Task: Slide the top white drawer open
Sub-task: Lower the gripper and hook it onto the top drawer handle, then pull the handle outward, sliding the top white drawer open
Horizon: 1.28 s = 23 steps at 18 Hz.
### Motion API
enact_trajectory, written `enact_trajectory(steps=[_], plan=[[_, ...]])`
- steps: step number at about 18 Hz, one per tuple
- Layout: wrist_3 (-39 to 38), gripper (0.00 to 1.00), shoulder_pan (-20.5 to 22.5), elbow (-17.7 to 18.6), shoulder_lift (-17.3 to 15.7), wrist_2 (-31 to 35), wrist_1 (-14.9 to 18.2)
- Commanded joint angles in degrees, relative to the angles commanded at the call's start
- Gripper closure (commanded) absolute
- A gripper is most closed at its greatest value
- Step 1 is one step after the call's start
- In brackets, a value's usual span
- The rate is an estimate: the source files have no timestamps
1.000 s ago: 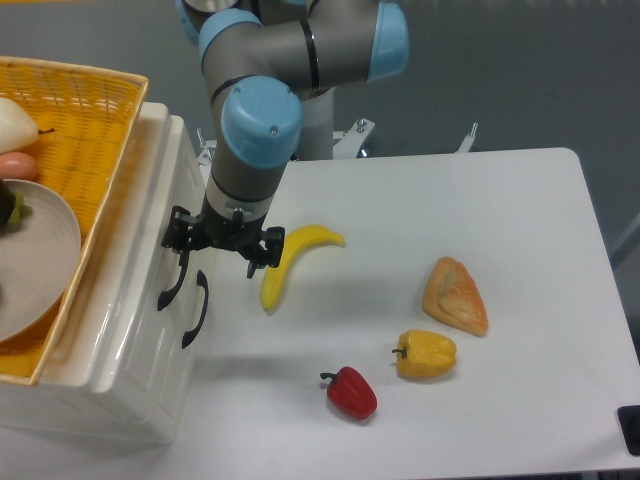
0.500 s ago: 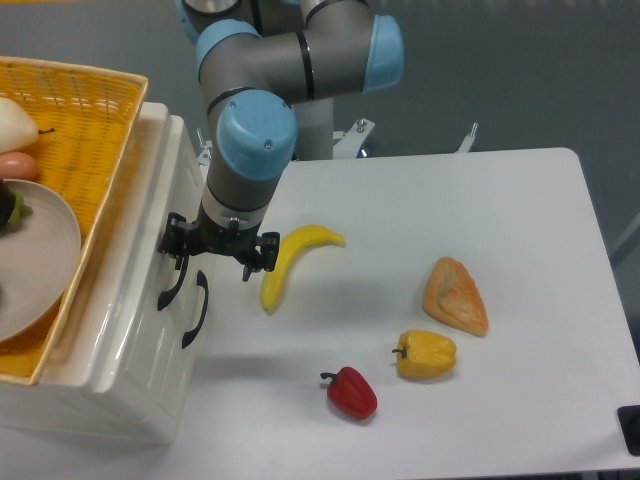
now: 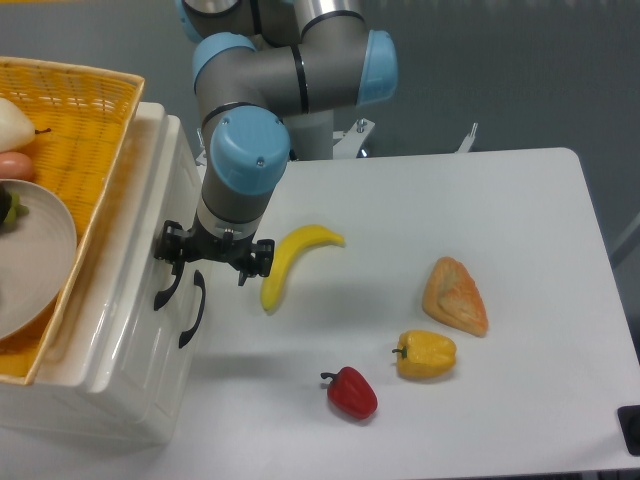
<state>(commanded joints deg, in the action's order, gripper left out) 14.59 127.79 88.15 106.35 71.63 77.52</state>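
Against the front of the white cabinet (image 3: 120, 340), the gripper (image 3: 208, 262) hangs with its two black fingers (image 3: 168, 252) spread wide apart, one tip down at the upper black handle (image 3: 165, 285) and the other out over the table toward the banana. Whether the near finger actually touches or hooks the handle cannot be told; nothing is clamped between the fingers. That handle belongs to the top white drawer (image 3: 140, 270), the upper of the cabinet's two glossy fronts, sitting just under the cabinet's top edge. How far it stands out from the cabinet cannot be made out. The lower drawer's handle (image 3: 193, 310) curves just beside the upper one, nearer the table.

On top of the cabinet rests a yellow wicker basket (image 3: 95, 120) holding a plate (image 3: 35, 260) and some food. Just beside the cabinet's front, on the white table (image 3: 520, 200), lies a banana (image 3: 290, 258), near the outer finger. Farther from the cabinet sit a red pepper (image 3: 350, 392), a yellow pepper (image 3: 427, 354) and a piece of bread (image 3: 456, 295).
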Motion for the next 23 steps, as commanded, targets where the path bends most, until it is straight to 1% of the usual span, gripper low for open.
enact_trajectory(steps=[6,10,23], plan=[[0.00,0.00,0.09,-0.09,-0.17,1.58,-0.53],[0.35,0.00,0.00,-0.17,-0.18,3.86,-0.61],[1.40,0.00,0.17,-0.79,-0.26,5.62,-0.88]])
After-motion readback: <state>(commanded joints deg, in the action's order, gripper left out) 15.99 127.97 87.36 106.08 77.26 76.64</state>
